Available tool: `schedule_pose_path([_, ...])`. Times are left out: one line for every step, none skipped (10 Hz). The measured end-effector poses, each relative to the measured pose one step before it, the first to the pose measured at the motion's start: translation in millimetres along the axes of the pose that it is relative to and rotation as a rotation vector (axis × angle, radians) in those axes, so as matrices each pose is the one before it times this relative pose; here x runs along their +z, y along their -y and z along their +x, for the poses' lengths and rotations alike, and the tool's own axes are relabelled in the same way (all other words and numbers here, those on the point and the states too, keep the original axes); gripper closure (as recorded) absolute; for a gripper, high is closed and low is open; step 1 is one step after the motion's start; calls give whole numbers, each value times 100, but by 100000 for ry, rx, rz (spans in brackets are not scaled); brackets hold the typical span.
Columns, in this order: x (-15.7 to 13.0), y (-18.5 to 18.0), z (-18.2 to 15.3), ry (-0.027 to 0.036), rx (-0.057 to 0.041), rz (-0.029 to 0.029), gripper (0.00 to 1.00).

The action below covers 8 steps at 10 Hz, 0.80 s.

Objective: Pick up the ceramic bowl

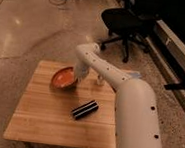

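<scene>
The wooden bench (41, 113) is the biggest thing and carries the rest. The white robot arm (132, 108) reaches from the bench's right side, w/ its elbow above the far edge, then bends down. An office chair (123, 22) stands on the floor well behind the bench. The ceramic bowl (63, 78), orange-red, sits on the far half of the bench, near the middle. A black striped cylinder (85, 109) lies nearer, apart from the bowl. The tool (79, 77) is at the bowl's right rim; cannot tell if open or closed.
</scene>
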Motion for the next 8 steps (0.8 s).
schedule_pose_path([-990, 442, -97, 353, -507, 2584, 100])
schedule_pose_path([-1217, 540, -100, 162, -846, 3102, 100])
schedule_pose_path([-1537, 612, -51, -528, -1363, 3409, 100])
schedule_pose_path([-1285, 416, -14, -650, -1238, 2618, 100])
schedule_pose_path([-1459, 345, -10, -898, -1435, 2685, 100])
schedule_pose_path([-1061, 352, -134, -602, -1404, 1867, 100])
schedule_pose_path([-1032, 243, -207, -540, -917, 1006, 100])
schedule_pose_path([108, -46, -28, 106, 4, -124, 100])
